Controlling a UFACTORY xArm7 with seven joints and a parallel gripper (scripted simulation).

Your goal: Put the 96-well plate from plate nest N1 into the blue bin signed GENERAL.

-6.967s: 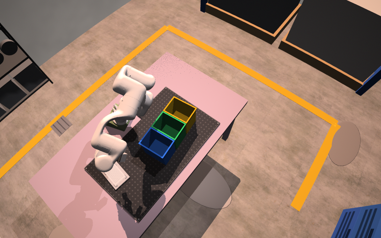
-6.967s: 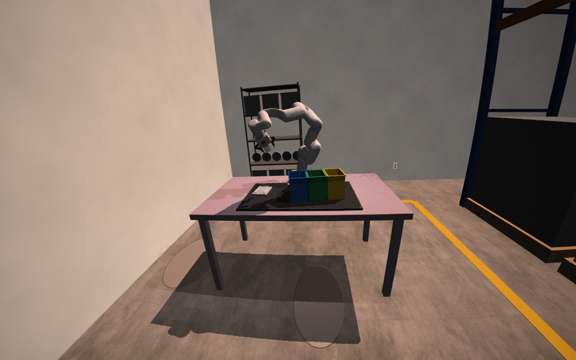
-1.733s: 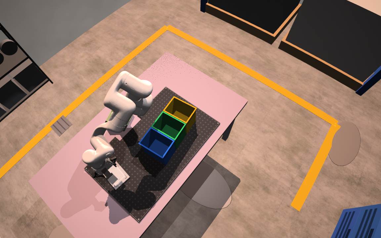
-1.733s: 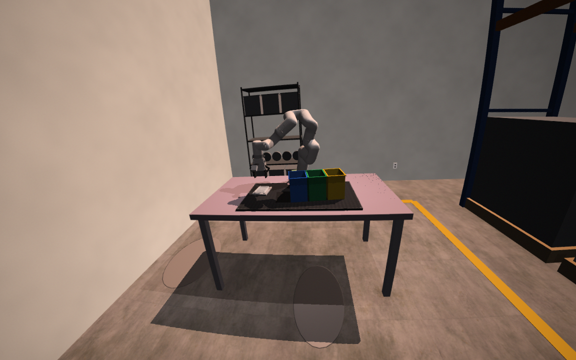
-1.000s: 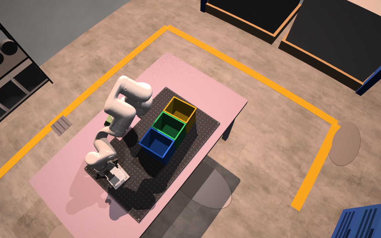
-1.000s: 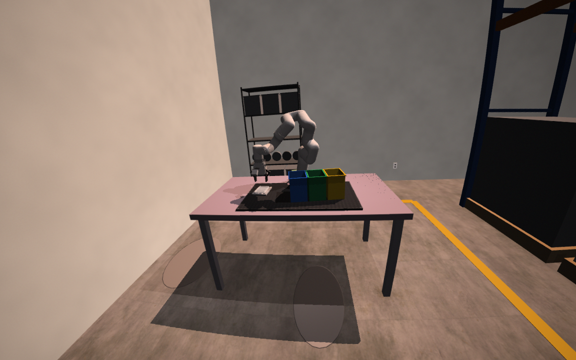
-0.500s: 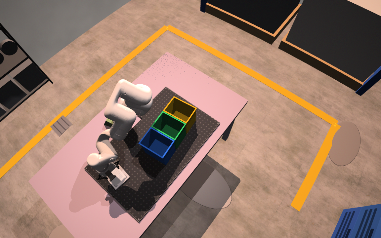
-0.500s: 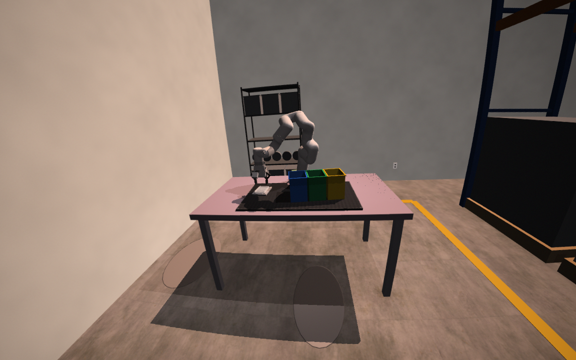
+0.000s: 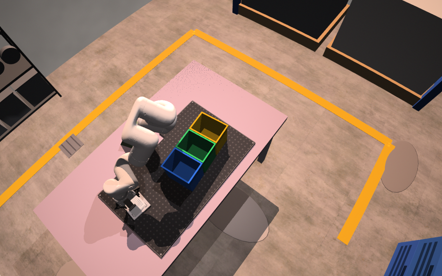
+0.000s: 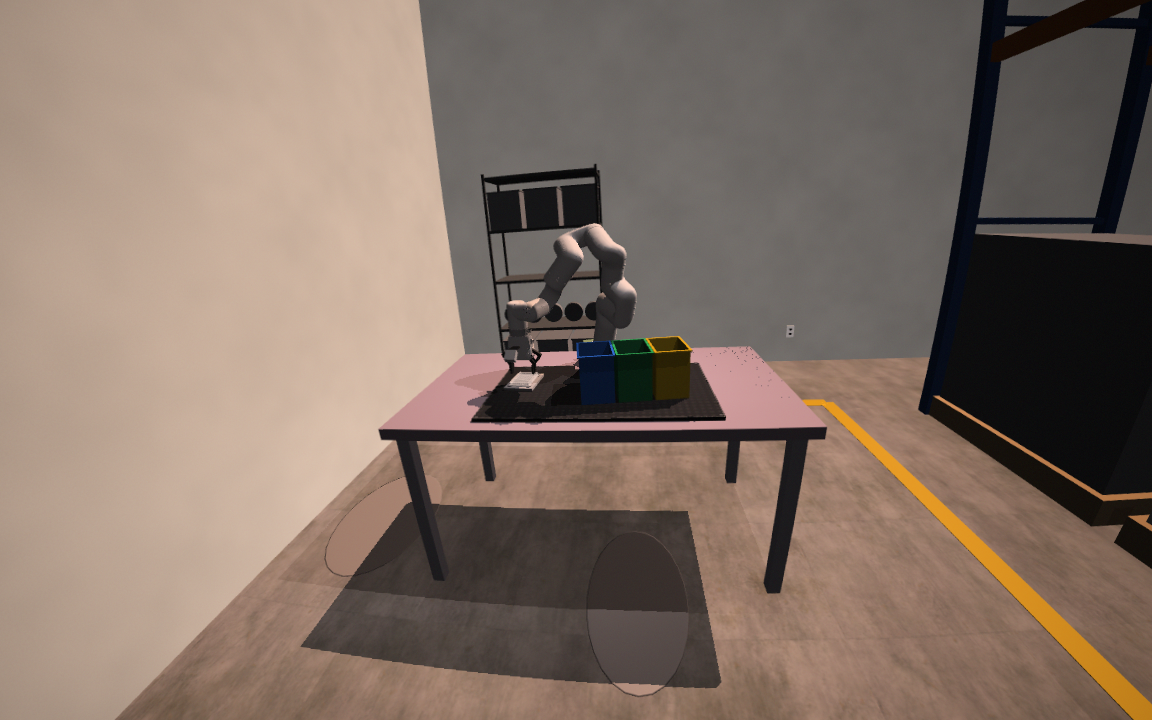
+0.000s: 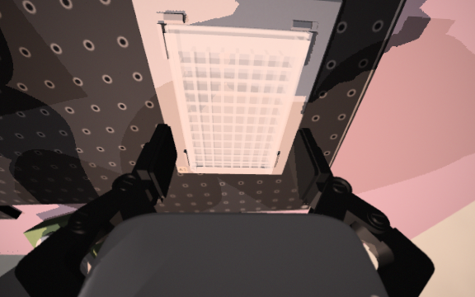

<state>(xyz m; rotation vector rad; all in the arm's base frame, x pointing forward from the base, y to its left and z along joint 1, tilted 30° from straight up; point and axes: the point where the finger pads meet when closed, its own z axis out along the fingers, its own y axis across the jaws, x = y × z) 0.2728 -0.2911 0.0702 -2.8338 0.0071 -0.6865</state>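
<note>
96-well plate (image 11: 235, 99) beneath spread pincer (image 11: 237, 158)

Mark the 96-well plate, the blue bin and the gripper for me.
96-well plate (image 11: 235, 99), wrist view, middle of its well grid.
Blue bin (image 9: 182, 167), top view, its inner floor.
Gripper (image 11: 236, 158), wrist view, midway between its open fingertips.

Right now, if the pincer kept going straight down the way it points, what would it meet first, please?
Probably the near end of the 96-well plate in its nest; the open pincer straddles that end, though depth is hard to judge.
</note>
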